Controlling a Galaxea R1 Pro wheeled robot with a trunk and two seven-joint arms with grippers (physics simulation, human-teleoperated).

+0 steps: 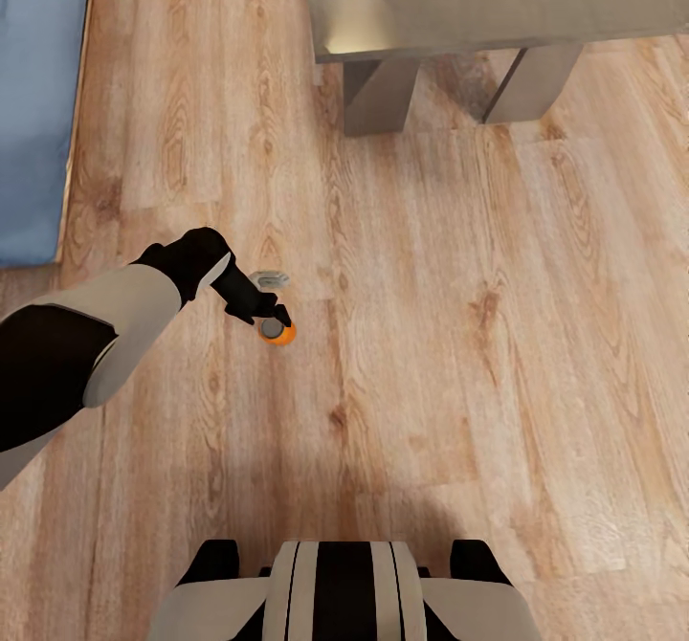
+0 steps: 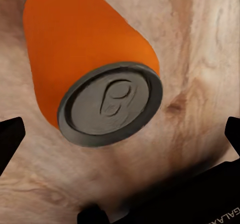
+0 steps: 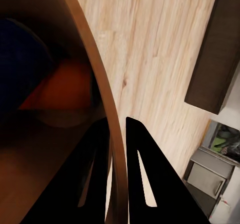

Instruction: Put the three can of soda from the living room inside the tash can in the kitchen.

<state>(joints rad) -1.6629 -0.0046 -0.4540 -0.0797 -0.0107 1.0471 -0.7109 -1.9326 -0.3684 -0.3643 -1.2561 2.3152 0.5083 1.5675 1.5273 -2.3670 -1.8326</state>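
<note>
Orange soda can (image 2: 90,58) stood upright on the wood floor (image 1: 459,335), left gripper (image 1: 263,311) hung wide open above it, trash can rim (image 3: 102,98) pinched by right gripper (image 3: 117,129), orange and blue cans inside.

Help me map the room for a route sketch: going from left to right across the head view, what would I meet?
Blue sofa → left arm → left gripper over the orange can standing on the wood floor → pale table's legs, then.
</note>
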